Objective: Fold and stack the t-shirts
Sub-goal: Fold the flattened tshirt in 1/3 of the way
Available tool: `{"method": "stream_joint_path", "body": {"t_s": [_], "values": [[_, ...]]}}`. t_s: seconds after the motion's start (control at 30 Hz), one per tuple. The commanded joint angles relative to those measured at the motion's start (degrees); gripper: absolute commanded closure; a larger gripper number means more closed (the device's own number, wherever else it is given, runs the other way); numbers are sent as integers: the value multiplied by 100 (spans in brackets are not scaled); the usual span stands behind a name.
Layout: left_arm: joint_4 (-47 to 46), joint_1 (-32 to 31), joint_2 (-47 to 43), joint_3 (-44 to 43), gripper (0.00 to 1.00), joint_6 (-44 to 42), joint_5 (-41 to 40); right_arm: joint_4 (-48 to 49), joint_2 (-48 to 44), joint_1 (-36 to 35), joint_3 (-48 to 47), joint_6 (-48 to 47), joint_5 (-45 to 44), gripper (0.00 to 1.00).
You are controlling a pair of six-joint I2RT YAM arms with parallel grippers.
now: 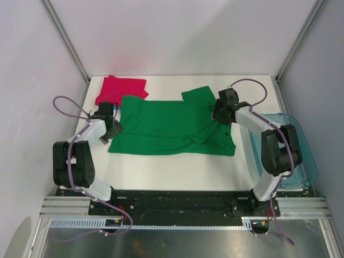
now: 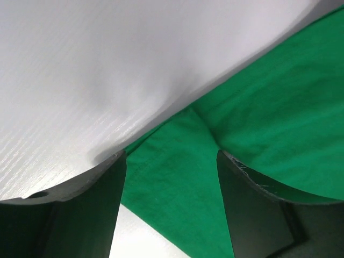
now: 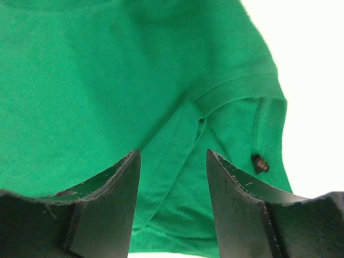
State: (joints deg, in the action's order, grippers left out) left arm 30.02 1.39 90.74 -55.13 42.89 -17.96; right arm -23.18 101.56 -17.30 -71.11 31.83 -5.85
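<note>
Top view, from the bottom up: bare white table (image 1: 177, 174) is showing just past the arm bases. A translucent blue-green plastic bin (image 1: 303, 153) is sitting at the right edge beside the R arm. Mid-frame, the green t-shirt (image 1: 172, 129) is lying partly folded, lengthwise across the table, w/ creases bunching at its lower right. The L gripper (image 1: 114, 128) is sitting low at the shirt's left edge. The R gripper (image 1: 217, 114) is sitting over the shirt's right part, by the sleeve pointing toward upper centre. Farther back, upper left, the magenta t-shirt (image 1: 121, 88) is lying in a compact rough rectangle, its lower corner just beside the green one; touching or not, can't tell.

L wrist view: the fingers are standing wide apart, a seamed green edge running btwn them over the table, nothing pinched.

R wrist view: the fingers are likewise standing spread, a folded hem strip lying in the gap, not clamped. A small dark tag (image 3: 260, 163) is showing on the cloth at lower right.
</note>
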Motion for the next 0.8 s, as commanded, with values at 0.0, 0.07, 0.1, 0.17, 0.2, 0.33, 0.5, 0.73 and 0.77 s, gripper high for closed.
{"method": "stream_joint_path", "body": {"t_s": [0.0, 0.07, 0.1, 0.17, 0.2, 0.33, 0.5, 0.73, 0.77], "values": [[-186, 109, -764, 117, 28, -178, 75, -394, -558, -563, -145, -105, -260, 45], [-182, 119, -956, 253, 30, -170, 128, -452, -670, -856, 2, -41, -321, 46], [-186, 122, -1038, 321, 32, -164, 158, -456, -724, -996, 98, 9, -329, 46], [-182, 137, -1178, 432, 35, -160, 219, -463, -778, -1254, 276, 150, -387, 48], [-181, 140, -1228, 472, 36, -159, 256, -461, -778, -1362, 358, 224, -398, 49], [-181, 142, -1331, 567, 38, -140, 393, -469, -636, -1691, 545, 414, -540, 52], [-182, 147, -1356, 635, 39, -178, 416, -522, -435, -1864, 606, 537, -661, 53], [-182, 160, -1319, 666, 40, -201, 424, -471, -228, -2022, 643, 622, -649, 53], [-186, 160, -1307, 664, 40, -202, 429, -465, -191, -2036, 647, 640, -656, 53]]}}
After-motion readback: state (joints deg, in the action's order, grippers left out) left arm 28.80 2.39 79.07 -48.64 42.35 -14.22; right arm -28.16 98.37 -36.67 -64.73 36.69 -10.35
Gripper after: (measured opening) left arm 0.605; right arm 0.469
